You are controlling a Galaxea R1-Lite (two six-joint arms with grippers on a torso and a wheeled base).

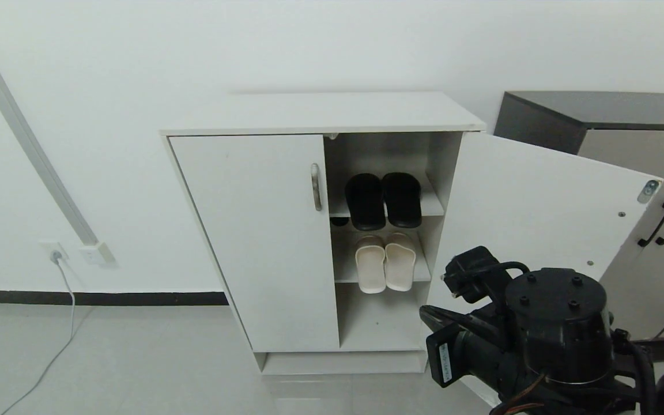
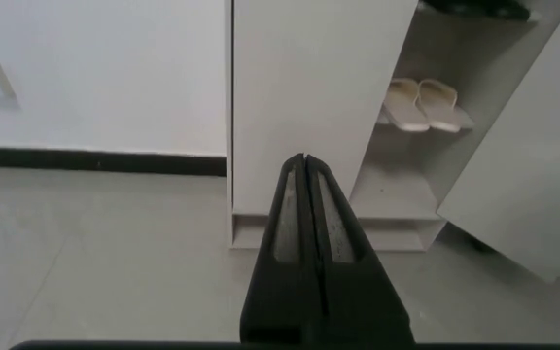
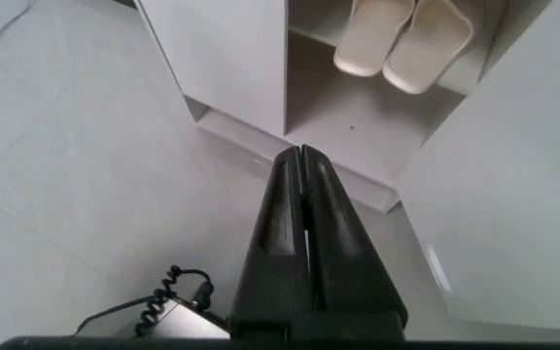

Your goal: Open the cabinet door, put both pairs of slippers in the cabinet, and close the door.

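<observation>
Cabinet (image 1: 320, 112) with right door (image 1: 534, 202) swung open, both slipper pairs inside
Black slippers (image 1: 384, 200) sit on the upper shelf, white slippers (image 1: 385, 262) on the shelf below; left gripper (image 2: 304, 160) and right gripper (image 3: 302, 151) are closed and empty

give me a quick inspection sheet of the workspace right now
surface: pale floor
job's things: cabinet, right door open, left door shut; black slippers on upper shelf, white slippers on shelf below
clutter: nothing seen
grippers: left gripper shut, empty; right gripper shut, empty
cables: grey cable from wall socket down onto floor
surroundings: white wall; dark cabinet at the right
</observation>
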